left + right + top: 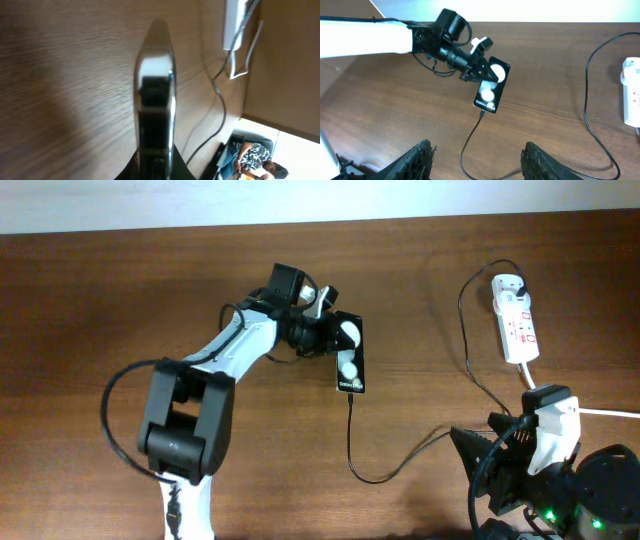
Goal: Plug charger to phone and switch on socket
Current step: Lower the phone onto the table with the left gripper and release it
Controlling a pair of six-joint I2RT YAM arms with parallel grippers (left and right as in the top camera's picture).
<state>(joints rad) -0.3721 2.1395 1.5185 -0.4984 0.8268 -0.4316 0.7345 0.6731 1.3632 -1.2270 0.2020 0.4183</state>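
The black phone [350,354] is held up over the table's middle, white spots and lettering up. My left gripper [331,335] is shut on its far end; the left wrist view shows the phone [156,95] edge-on between the fingers. The thin black charger cable [352,445] meets the phone's near end, loops right, then runs up to the white socket strip [516,320] at the far right. In the right wrist view the phone [491,86], cable [468,142] and strip [632,92] all show. My right gripper [477,160] is open and empty, near the front edge.
The thick white cord [600,412] runs off the table's right side from the strip. The table's far edge meets a pale wall. The left arm [190,415] stretches from the front left across the wood.
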